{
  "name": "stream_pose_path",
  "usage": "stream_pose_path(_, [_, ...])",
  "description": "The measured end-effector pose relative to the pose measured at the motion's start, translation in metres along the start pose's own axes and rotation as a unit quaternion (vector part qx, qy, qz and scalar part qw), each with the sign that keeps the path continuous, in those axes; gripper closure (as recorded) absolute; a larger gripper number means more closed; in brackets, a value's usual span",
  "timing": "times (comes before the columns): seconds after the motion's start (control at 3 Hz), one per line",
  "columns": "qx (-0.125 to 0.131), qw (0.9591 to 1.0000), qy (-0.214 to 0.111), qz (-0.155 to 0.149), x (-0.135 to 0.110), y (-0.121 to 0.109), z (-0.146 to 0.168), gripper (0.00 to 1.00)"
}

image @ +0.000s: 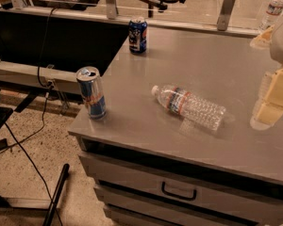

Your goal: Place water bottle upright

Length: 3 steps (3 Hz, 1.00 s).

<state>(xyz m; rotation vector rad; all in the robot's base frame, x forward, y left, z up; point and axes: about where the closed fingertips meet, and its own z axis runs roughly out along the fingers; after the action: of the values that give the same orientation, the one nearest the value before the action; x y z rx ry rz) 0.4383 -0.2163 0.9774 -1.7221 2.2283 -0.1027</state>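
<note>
The water bottle (189, 107) lies on its side in the middle of the grey table (146, 126). It is clear and ribbed, with a red, white and blue label band, and its white cap points left and slightly away. My gripper (270, 100), cream-coloured, hangs at the right edge of the view well above the table surface. It is to the right of the bottle's base, apart from it, and holds nothing that I can see.
A blue-and-silver can (91, 93) stands upright near the table's front left corner. A blue can (137, 34) stands at the far left edge. A small clear bottle (274, 8) stands beyond the table at far right. Drawers with a handle (178, 192) sit below.
</note>
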Motion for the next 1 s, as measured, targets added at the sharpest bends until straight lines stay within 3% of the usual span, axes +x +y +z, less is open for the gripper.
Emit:
stream_pose_path(0.33, [0.0, 1.0, 0.0, 0.0, 0.0, 0.0, 0.0, 0.0])
stream_pose_path(0.67, [0.0, 1.0, -0.008, -0.005, -0.019, -0.008, 0.014, 0.0])
stream_pose_path(1.0, [-0.004, 0.9993, -0.016, -0.033, -0.071, -0.03, 0.042, 0.0])
